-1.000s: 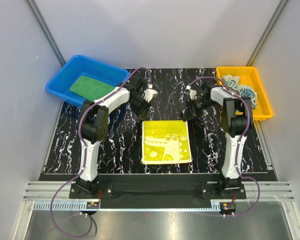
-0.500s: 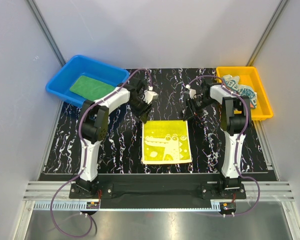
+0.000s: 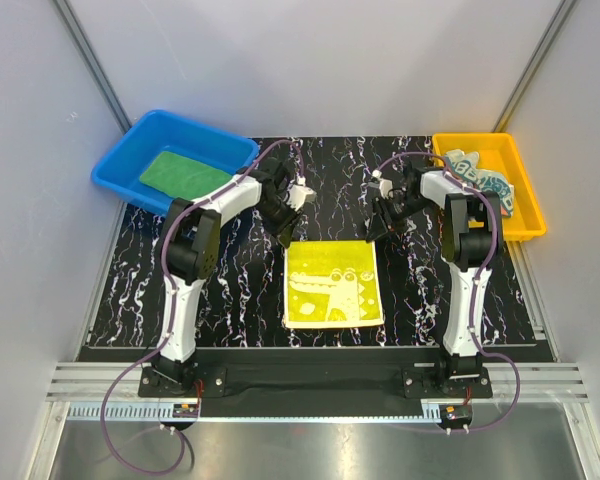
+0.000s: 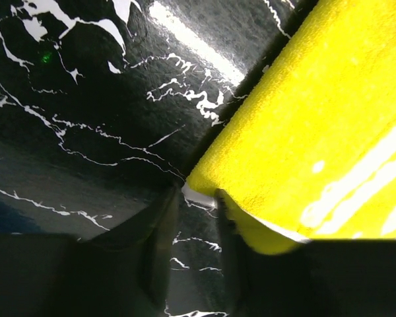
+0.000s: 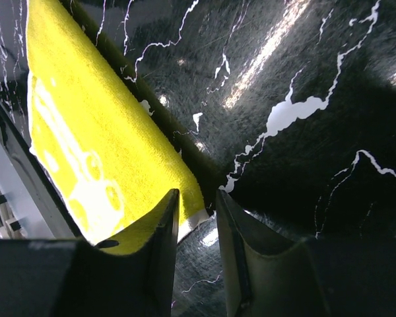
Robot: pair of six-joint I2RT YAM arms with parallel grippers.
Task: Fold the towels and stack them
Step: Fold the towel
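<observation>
The yellow towel (image 3: pixel 332 283) with its pale crocodile print lies flat at the table's middle. My left gripper (image 3: pixel 287 233) is down at its far left corner. In the left wrist view the jaws (image 4: pixel 197 201) stand a little open, astride the corner of the yellow towel (image 4: pixel 317 119), with table showing between them. My right gripper (image 3: pixel 376 228) is at the far right corner, also slightly open (image 5: pixel 197 205) around the corner of the yellow towel (image 5: pixel 86 132). The green towel (image 3: pixel 183 174) lies folded in the blue bin. The striped towel (image 3: pixel 480 180) is bunched in the yellow bin.
The blue bin (image 3: pixel 115 170) stands at the back left, partly off the black marbled table (image 3: pixel 230 290). The yellow bin (image 3: pixel 525 225) stands at the back right. Grey walls close in both sides.
My left gripper has shifted slightly down toward the towel's far left corner. The right gripper has barely moved, and the yellow towel lies as before.
</observation>
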